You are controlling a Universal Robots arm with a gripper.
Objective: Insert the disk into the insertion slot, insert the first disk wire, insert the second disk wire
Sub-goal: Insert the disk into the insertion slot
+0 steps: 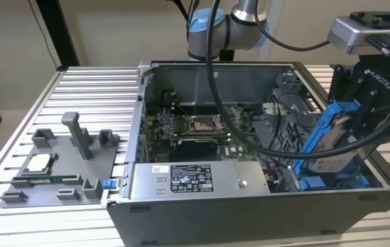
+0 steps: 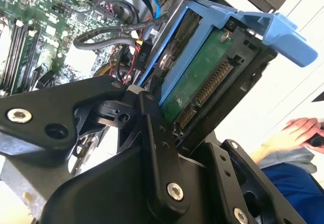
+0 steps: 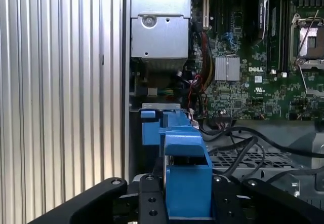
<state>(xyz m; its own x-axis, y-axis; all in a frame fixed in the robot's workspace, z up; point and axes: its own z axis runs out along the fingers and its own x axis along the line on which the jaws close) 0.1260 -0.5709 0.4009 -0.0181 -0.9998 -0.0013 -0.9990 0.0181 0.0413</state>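
Disk [image 1: 326,149], tilted, over the case [image 1: 250,211] at the exterior view's right.
We see the fingers [image 2: 154,127] clamped on it.

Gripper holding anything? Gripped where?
Yes. The gripper is shut on the disk, clamping its blue carrier frame at the raised end.

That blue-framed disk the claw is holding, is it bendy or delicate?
Likely stiff: the disk hangs straight, tilted, in the gripper. Its blue plastic frame looks smooth, perhaps slippery. The exposed green circuit board suggests it is fragile if knocked.
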